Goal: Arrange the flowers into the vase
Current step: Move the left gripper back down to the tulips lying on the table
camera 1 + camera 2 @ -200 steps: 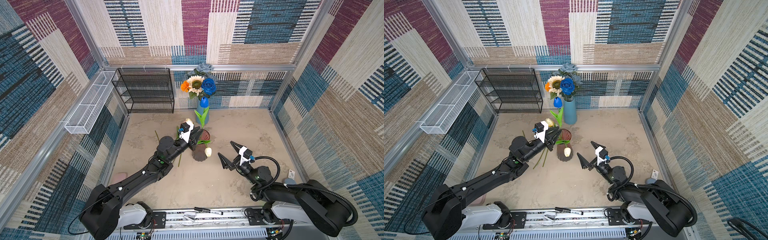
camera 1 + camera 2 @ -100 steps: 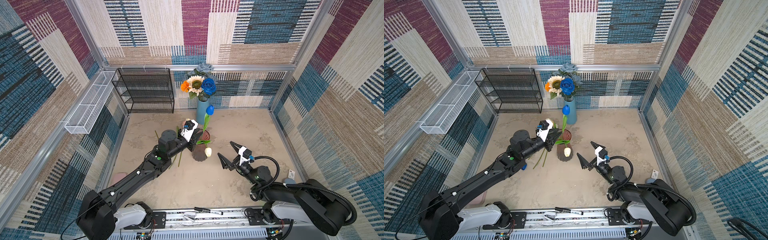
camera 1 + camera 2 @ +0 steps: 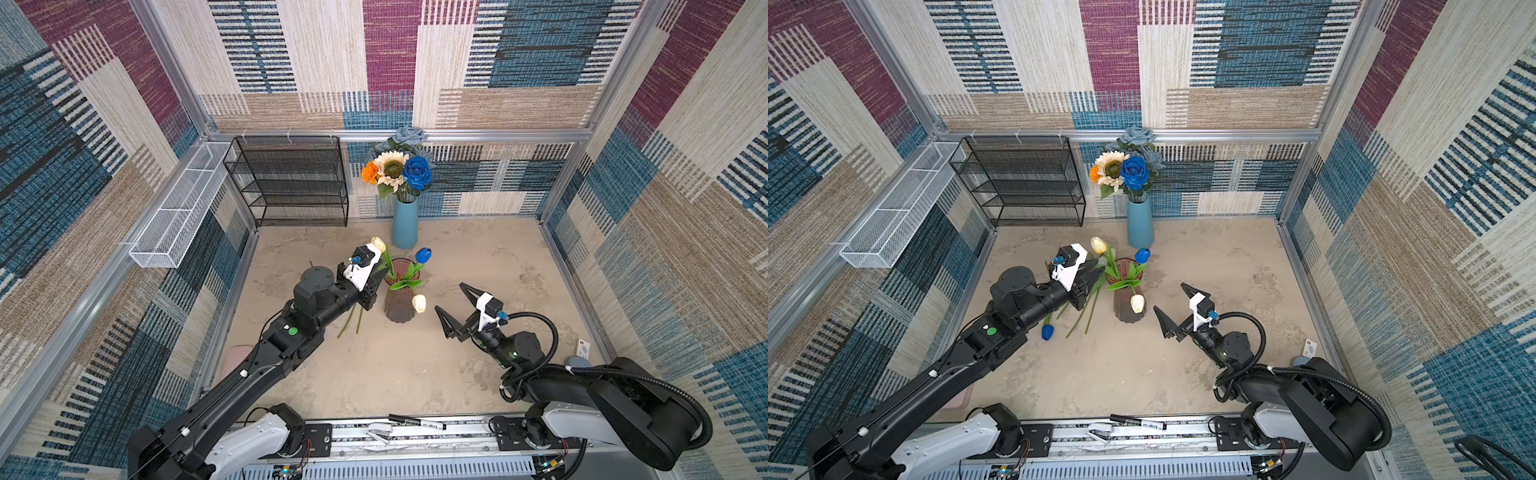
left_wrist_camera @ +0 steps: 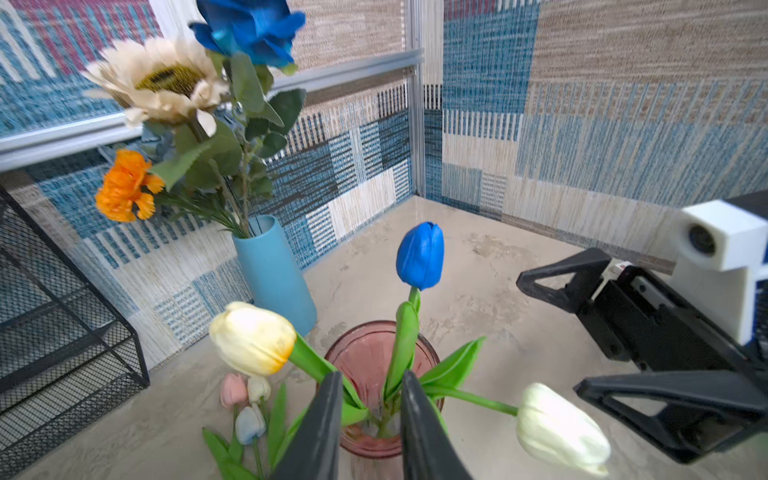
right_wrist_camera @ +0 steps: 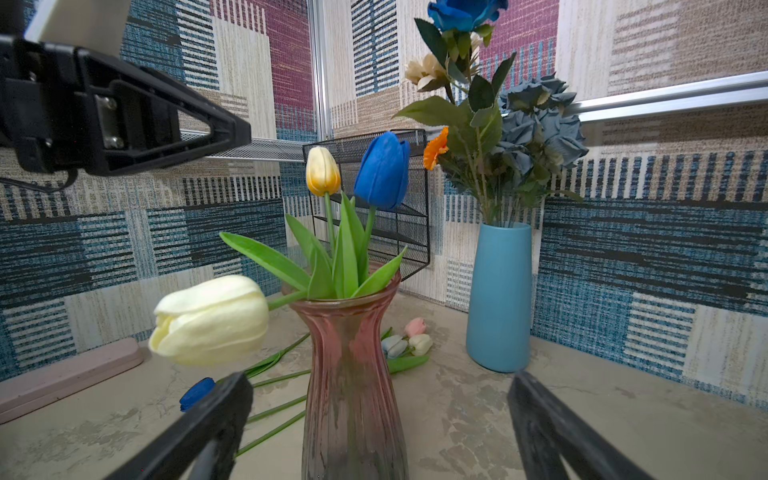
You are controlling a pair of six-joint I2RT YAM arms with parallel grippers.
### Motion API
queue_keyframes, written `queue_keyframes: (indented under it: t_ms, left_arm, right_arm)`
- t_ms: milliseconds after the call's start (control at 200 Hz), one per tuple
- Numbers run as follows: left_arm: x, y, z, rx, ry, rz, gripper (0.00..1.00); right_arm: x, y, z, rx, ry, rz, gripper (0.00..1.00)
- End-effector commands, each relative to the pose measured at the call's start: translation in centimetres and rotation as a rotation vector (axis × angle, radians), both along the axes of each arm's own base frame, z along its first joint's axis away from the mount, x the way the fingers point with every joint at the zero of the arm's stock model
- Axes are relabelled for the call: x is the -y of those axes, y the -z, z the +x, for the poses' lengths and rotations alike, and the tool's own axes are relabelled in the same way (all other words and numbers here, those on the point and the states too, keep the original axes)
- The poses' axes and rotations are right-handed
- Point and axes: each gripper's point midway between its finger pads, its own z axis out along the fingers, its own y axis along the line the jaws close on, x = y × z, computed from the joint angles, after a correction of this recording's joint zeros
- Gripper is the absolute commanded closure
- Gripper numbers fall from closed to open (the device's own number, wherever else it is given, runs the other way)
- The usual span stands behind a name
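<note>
Standing upright mid-table (image 3: 478,249) is the pink glass vase (image 3: 398,311), holding three flowers. The blue tulip (image 3: 423,254) stands erect, the yellow tulip (image 3: 378,243) leans toward the left arm, and the white tulip (image 3: 419,303) droops over the rim toward the right arm. The left gripper (image 4: 372,376) is in the air above and to the side of the vase rim, clear of the leaves, with its jaws narrowly parted; they pinch no stem. The right gripper (image 3: 449,296) hovers near the vase's opposite side, jaws spread wide, nothing between them. A second blue tulip (image 3: 1047,331) and a cluster of small tulips (image 5: 409,338) lie on the table beside the vase. The blue vase (image 3: 405,224) at the back wall carries the sunflower (image 3: 390,168), marigold (image 3: 370,172), bright blue rose (image 3: 417,172) and dusty-blue roses (image 3: 409,137).
</note>
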Motion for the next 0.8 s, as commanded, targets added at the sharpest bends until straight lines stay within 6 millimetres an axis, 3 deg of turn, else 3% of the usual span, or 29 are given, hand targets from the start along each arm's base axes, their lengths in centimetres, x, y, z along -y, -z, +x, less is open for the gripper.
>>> queue_keyframes:
  t_ms: [0, 55, 160, 261, 341, 416, 516, 797]
  left_arm:
    - [-2.5, -2.0, 0.9, 0.064, -0.128, -0.012, 0.71]
    - [-4.9, -2.4, 1.8, 0.071, -0.24, -0.04, 0.69]
    - [-12.0, -2.1, 4.0, 0.008, -0.541, -0.113, 0.68]
    - [-18.2, 0.5, 5.3, -0.126, -0.779, -0.171, 0.69]
    - [-21.2, 3.8, 6.2, -0.274, -0.896, -0.173, 0.69]
    - [-22.2, 7.3, 7.1, -0.418, -0.935, -0.14, 0.66]
    - [-22.2, 11.8, 8.1, -0.596, -0.94, -0.086, 0.65]
    - [-17.2, 21.2, 9.4, -0.971, -0.698, 0.062, 0.65]
  right_arm:
    - [0.1, -0.9, 0.0, 0.023, 0.004, 0.026, 0.0]
    - [0.2, -0.9, 0.0, 0.024, 0.008, 0.028, 0.0]
    - [0.3, -1.1, -0.2, 0.026, 0.005, 0.032, 0.0]
    - [0.3, -1.1, -0.2, 0.025, 0.006, 0.032, 0.0]
    - [0.3, -1.1, -0.1, 0.026, 0.006, 0.034, 0.0]
    - [0.2, -1.1, -0.2, 0.027, 0.002, 0.033, 0.0]
    - [0.3, -1.1, -0.2, 0.029, 0.006, 0.032, 0.0]
    - [0.5, -1.3, -0.3, 0.036, 0.01, 0.032, 0.0]
